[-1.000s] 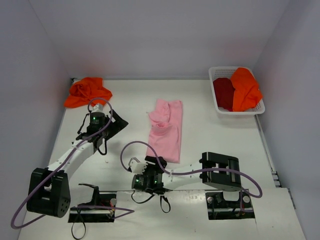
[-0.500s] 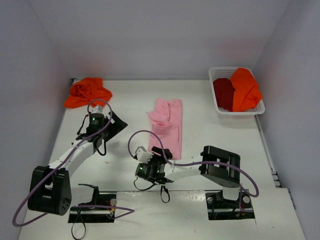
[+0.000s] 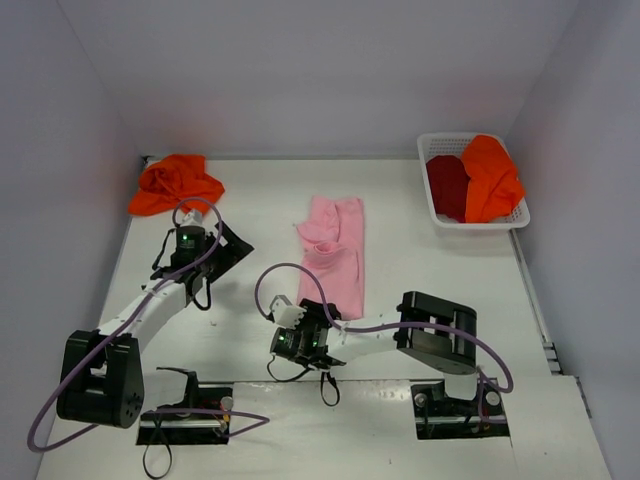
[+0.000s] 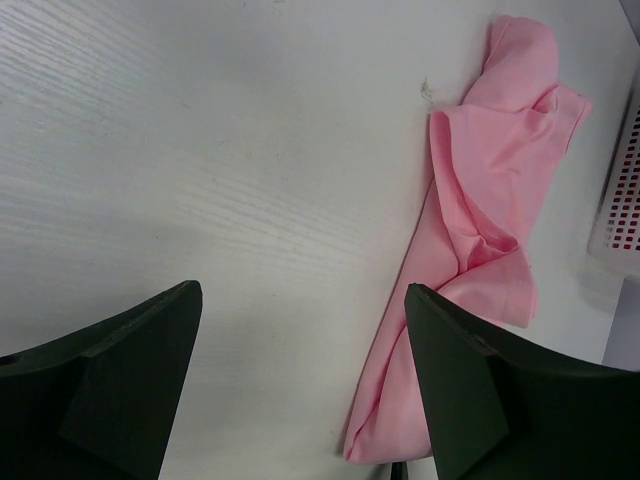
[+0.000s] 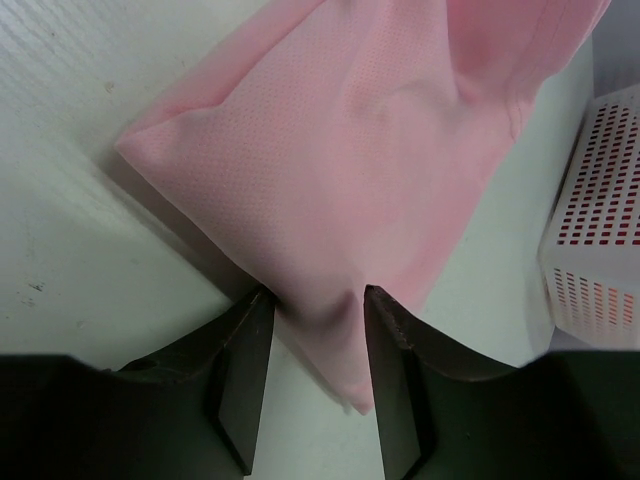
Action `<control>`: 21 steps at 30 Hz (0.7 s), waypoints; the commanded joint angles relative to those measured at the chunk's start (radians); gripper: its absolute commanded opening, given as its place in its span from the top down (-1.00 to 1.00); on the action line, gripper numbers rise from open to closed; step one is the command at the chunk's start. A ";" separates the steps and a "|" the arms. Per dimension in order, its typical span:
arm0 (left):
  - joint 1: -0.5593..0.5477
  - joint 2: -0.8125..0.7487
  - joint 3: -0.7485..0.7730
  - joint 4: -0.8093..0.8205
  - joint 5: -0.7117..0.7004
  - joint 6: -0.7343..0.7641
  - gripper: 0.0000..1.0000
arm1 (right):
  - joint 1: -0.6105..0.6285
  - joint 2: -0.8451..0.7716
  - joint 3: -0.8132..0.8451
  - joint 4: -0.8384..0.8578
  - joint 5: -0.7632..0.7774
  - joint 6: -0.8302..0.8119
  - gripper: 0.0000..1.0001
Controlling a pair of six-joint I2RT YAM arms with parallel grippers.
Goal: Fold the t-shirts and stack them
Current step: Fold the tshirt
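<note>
Lab test cell – plain white walls [image 3: 300, 70] enclosing white table [image 3: 420, 250], arm bases bolted at near edge.

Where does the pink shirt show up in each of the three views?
Top external: pink shirt at table centre, running lengthwise.
Left wrist: right of centre, past the open left end effector.
Right wrist: fills the upper middle, its near corner between the right end effector fingers.
Shared landmark: white basket.

I can read no text, label, brand, number or sign in any of my three views; nothing on the cloth, the arms or the table carries legible markings.
</note>
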 commanded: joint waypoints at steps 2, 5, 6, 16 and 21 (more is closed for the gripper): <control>0.011 -0.004 0.018 0.062 0.013 0.019 -0.54 | -0.011 0.026 0.012 -0.029 -0.038 0.005 0.25; 0.014 -0.006 0.018 0.060 0.015 0.020 -0.54 | -0.011 0.029 0.014 -0.029 -0.044 0.008 0.33; 0.015 -0.006 0.016 0.059 0.016 0.020 -0.54 | -0.011 0.030 0.014 -0.029 -0.047 0.008 0.36; 0.018 -0.006 0.001 0.071 0.026 0.016 -0.54 | -0.010 0.001 0.038 -0.049 -0.045 0.007 0.96; 0.020 -0.006 -0.002 0.074 0.029 0.014 -0.54 | -0.010 -0.005 0.065 -0.073 -0.044 0.020 1.00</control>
